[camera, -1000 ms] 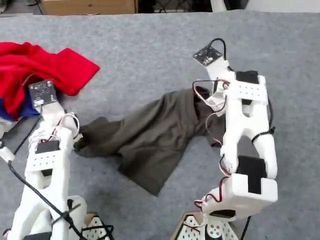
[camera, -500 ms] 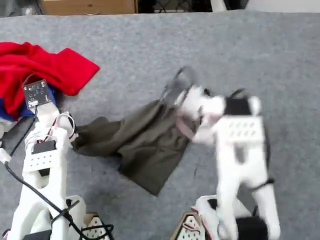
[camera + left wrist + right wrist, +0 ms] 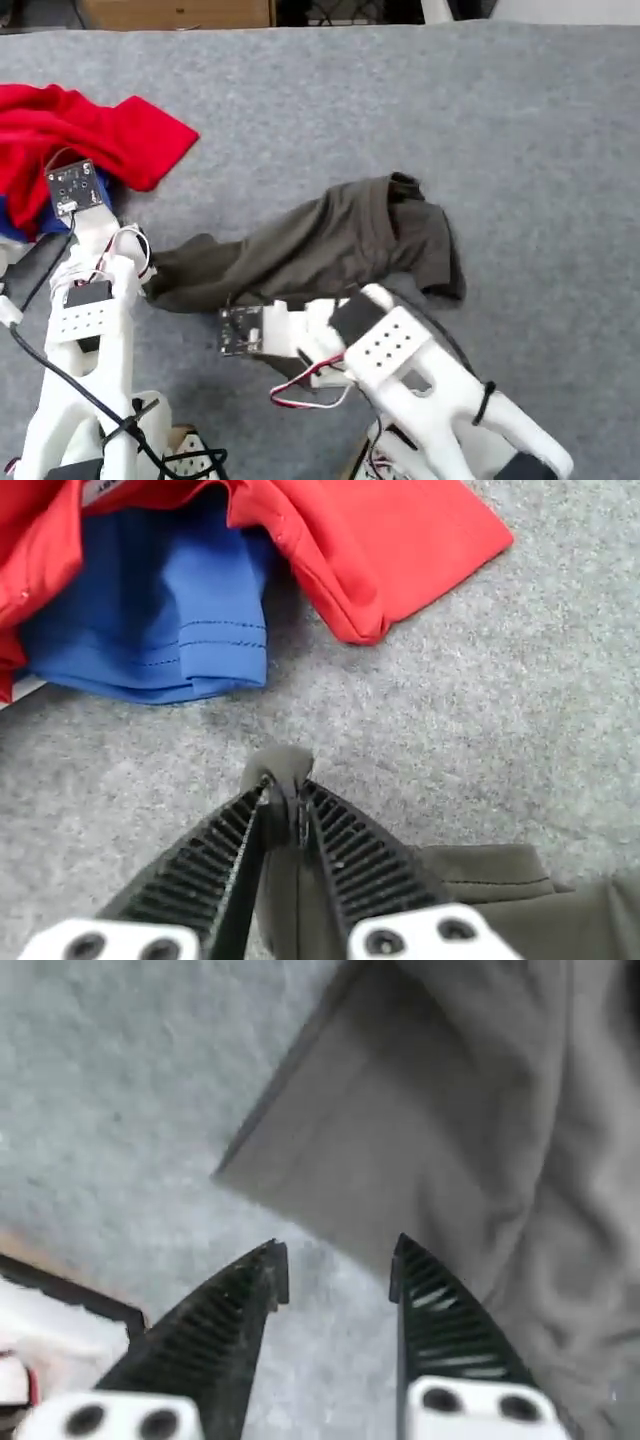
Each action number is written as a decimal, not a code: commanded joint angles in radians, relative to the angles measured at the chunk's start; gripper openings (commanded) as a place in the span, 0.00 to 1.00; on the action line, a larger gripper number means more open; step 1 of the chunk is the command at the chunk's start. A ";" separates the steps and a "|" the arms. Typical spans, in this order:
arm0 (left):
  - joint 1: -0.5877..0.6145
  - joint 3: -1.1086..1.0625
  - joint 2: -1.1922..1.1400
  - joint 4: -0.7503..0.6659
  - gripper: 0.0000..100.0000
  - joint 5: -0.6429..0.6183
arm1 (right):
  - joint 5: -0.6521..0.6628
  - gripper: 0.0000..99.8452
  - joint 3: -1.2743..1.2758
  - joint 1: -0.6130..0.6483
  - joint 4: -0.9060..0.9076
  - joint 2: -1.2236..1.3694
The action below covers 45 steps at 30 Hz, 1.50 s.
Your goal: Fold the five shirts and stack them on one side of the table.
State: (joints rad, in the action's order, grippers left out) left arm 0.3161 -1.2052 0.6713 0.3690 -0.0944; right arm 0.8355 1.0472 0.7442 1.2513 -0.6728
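Your left fingers are clamped shut on a corner of the olive shirt, which trails away behind them over the grey bench. Past their tips lie the red shirt and the blue shirt. Your right fingers stand apart, with the olive shirt's edge just ahead of them, seemingly untouched.

one red shirt, one blue shirt, one olive shirt.

Bright, even overhead light falls on the grey bench. Beyond the left tool, a soft shadow lies under the red shirt.
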 commanded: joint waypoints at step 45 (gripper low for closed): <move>0.005 0.028 -0.003 -0.017 0.03 0.011 | -0.084 0.06 0.001 0.049 -0.229 0.463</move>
State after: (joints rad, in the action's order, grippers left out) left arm 0.3161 -1.2052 0.6682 0.3690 -0.0944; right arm 0.7465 1.0487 0.8270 1.0273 -0.2770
